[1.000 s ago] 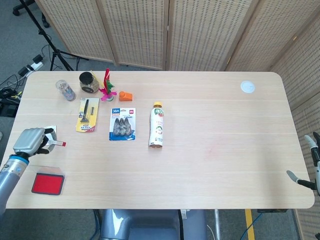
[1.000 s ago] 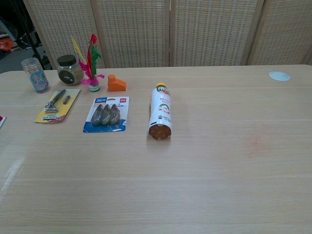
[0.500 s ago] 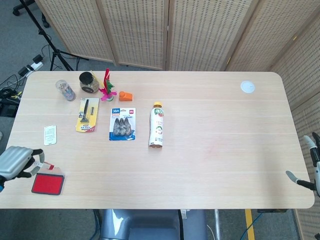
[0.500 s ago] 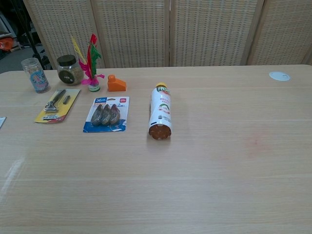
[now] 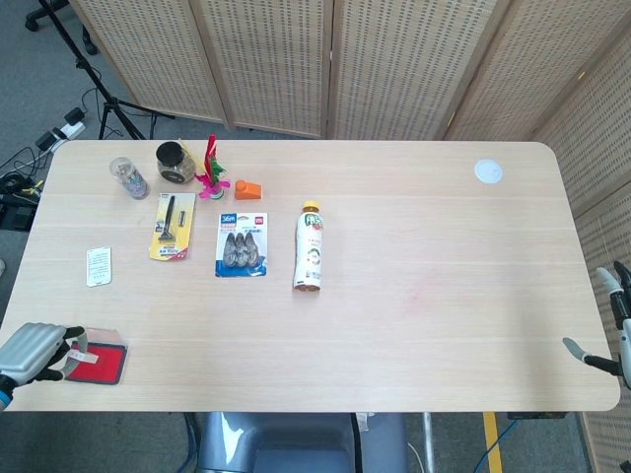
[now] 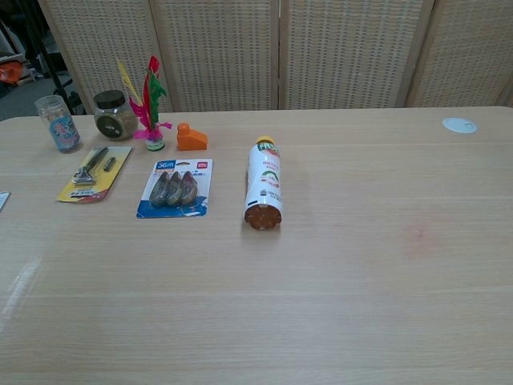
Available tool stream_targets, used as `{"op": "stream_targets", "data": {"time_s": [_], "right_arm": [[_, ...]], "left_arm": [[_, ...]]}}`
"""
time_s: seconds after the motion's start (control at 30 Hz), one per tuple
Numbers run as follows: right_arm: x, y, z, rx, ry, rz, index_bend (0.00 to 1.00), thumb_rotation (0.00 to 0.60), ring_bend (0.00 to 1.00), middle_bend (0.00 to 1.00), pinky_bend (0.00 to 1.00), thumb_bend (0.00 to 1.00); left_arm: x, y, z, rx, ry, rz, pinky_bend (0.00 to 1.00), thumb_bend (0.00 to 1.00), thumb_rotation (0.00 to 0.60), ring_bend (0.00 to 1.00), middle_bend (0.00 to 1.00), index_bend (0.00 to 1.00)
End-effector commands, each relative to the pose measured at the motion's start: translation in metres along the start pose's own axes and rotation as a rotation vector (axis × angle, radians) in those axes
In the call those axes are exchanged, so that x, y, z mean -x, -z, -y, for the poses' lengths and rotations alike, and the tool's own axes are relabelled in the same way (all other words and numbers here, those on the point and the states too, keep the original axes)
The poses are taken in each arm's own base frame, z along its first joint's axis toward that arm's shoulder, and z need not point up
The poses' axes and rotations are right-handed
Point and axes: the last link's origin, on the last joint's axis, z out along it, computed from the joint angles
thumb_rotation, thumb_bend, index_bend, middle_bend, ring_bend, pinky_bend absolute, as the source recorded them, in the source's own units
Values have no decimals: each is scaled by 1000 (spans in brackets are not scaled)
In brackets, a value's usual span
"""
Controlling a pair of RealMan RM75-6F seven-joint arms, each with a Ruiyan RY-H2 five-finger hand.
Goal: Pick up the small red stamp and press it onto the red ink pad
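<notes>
One hand matters: left hand (image 5: 32,351) pinches the stamp (image 5: 81,354) right over the ink pad (image 5: 105,363). Right hand (image 5: 609,325) barely shows, fingers spread.

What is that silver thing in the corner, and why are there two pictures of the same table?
The silver thing is a robot hand, the robot's left one. It holds a small red stamp over a red ink pad. The robot's right robot hand waits at the other edge, holding nothing. One picture looks down from a camera on the robot's head, the other looks across from its chest, and the chest one misses both hands. On the wooden table lie a drink bottle on its side, a packet of clips, a razor pack, two jars, a feather toy and a white card.
</notes>
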Motion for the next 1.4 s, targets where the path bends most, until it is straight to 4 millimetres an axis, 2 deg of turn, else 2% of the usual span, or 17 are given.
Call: {"op": "stream_targets", "data": {"time_s": [0.03,0.3,0.83,1.4], "right_arm": [[0,0,0,-1,0,1,0,600,0,0,0,0],[0,0,-1,2,-2,3,0,600,0,0,0,0],[0,-1,-2,8,-2,4,0,600,0,0,0,0],[-1,-1,-2,11,-2,1,0,600,0,0,0,0]], "left_arm": [[16,0,0,19,7,11,956,432,600,957,1000,620],[35,-5,0,21,-27,18,956,432,600,957,1000,620],[40,-5,14,-66,-36,-25,956,433,600,957,1000,620],[48,-13,15,-66,-60,1,956,433,600,957,1000,621]]}}
